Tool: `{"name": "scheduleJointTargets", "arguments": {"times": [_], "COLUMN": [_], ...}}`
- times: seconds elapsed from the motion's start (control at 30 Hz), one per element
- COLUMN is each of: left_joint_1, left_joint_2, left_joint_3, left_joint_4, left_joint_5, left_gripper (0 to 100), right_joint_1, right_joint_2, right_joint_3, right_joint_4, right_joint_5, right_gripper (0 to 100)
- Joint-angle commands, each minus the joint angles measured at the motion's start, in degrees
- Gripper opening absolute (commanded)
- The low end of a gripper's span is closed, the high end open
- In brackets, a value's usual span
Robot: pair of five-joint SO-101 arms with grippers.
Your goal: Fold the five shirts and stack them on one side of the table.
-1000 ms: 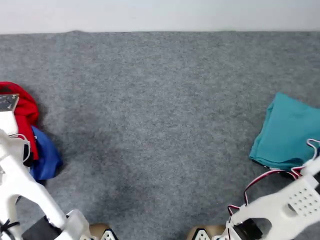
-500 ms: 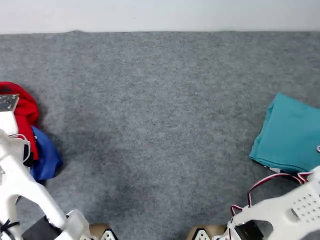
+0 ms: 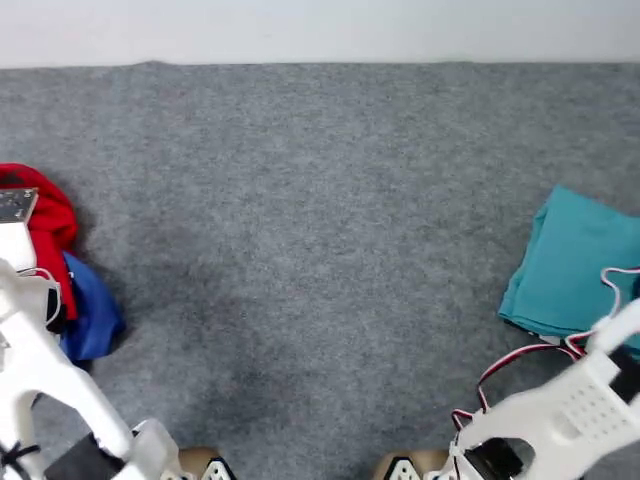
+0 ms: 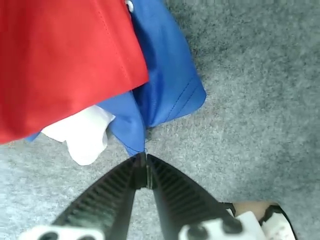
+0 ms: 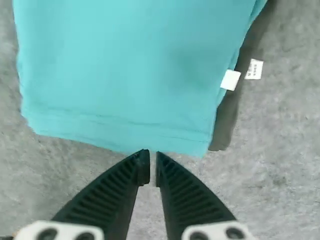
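Note:
A crumpled red shirt (image 3: 42, 222) lies at the table's left edge on a blue shirt (image 3: 92, 312). In the left wrist view the red shirt (image 4: 60, 60) covers part of the blue shirt (image 4: 165, 75) and a white cloth (image 4: 85, 136). My left gripper (image 4: 143, 172) is shut, and the blue shirt's corner touches its tips; I cannot tell if it is pinched. A folded teal shirt (image 3: 575, 262) lies at the right. My right gripper (image 5: 149, 169) is shut just short of the teal shirt's (image 5: 130, 65) hem. A dark shirt (image 5: 227, 127) shows from under it.
Grey felt (image 3: 320, 220) covers the table up to the white wall (image 3: 320, 30) at the back. The left arm (image 3: 35, 370) stands over the blue shirt's near side. The right arm (image 3: 565, 415) with its red and white cables is at the front right corner.
The right arm dipped toward the front edge, then came back up beside the teal shirt. The left arm and all the shirts stayed where they were.

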Motion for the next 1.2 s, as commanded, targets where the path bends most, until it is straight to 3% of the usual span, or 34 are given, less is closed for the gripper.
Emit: {"name": "scheduleJointTargets", "arguments": {"times": [0.0, 0.2, 0.4, 0.5, 0.7, 1.17], "left_joint_1": [0.4, 0.4, 0.3, 0.3, 0.2, 0.2], "left_joint_2": [-7.2, -14.0, -11.6, -7.9, 0.8, 23.7], "left_joint_3": [-0.6, -0.3, -0.2, -0.4, -5.4, -28.6], "left_joint_4": [1.2, 1.4, 1.1, 0.4, -1.1, -11.3], "left_joint_5": [0.1, 0.1, 0.0, -0.1, 0.1, 0.0], "left_gripper": [1, 1, 1, 4, 19, 21], "right_joint_1": [-2.2, -6.7, -12.7, -15.4, -17.4, -17.0], "right_joint_2": [-6.1, -12.9, -24.7, -31.3, -40.9, -54.5], "right_joint_3": [-0.3, 4.3, 22.0, 30.9, 40.6, 54.9], "right_joint_4": [2.3, 2.4, 2.4, 2.3, 2.3, 2.4], "right_joint_5": [-5.1, -5.5, -5.6, -5.6, -5.7, -5.6], "right_gripper": [0.8, 1.0, 1.0, 1.0, 1.0, 1.0]}}
